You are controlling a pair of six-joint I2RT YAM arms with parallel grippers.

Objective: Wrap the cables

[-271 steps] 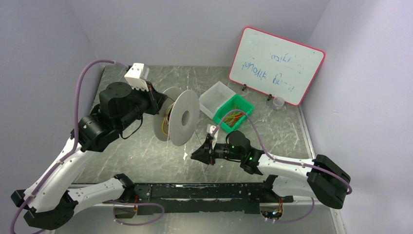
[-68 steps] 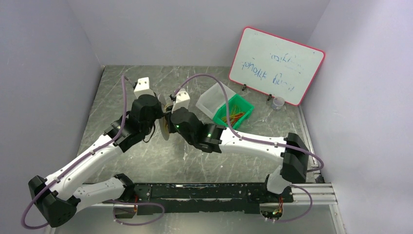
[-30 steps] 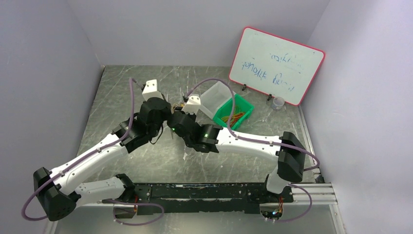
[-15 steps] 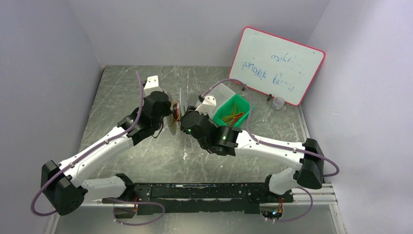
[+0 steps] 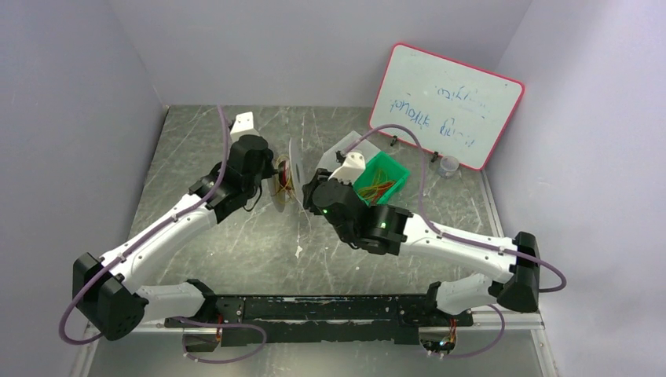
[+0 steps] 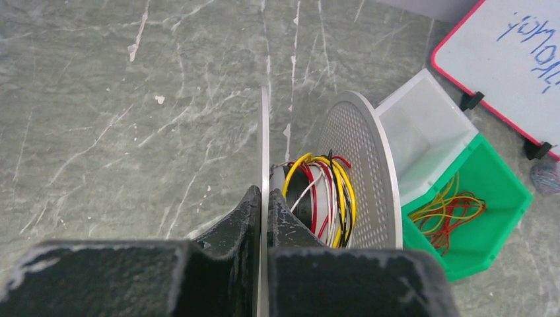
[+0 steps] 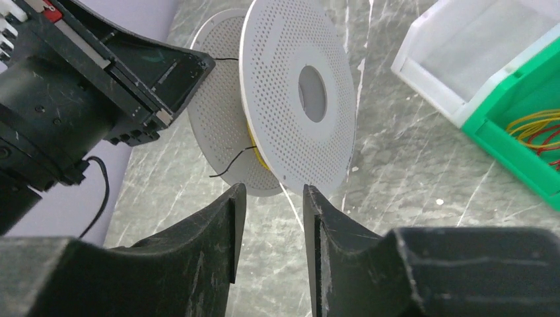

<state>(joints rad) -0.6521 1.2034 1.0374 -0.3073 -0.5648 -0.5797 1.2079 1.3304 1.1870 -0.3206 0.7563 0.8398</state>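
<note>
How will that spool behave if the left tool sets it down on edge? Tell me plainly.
The spool would probably roll: its flanges are round discs. It looks light, since the left tool pinches just one thin flange to hold it. The cables wound on it seem limp; a black end strays loose, so it may unwind.

The reel (image 7: 290, 125) stands just ahead of the right pincer (image 7: 269, 191) and its spread tips, and it blocks the way forward. The left pincer (image 6: 263, 195), pinching the reel's far plate, fills the room ahead-left. The clear box (image 7: 429, 92) and the green box (image 7: 508, 150) sit ahead-right. Between the reel and the boxes, bare table (image 7: 396, 181) leaves a gap.
</note>
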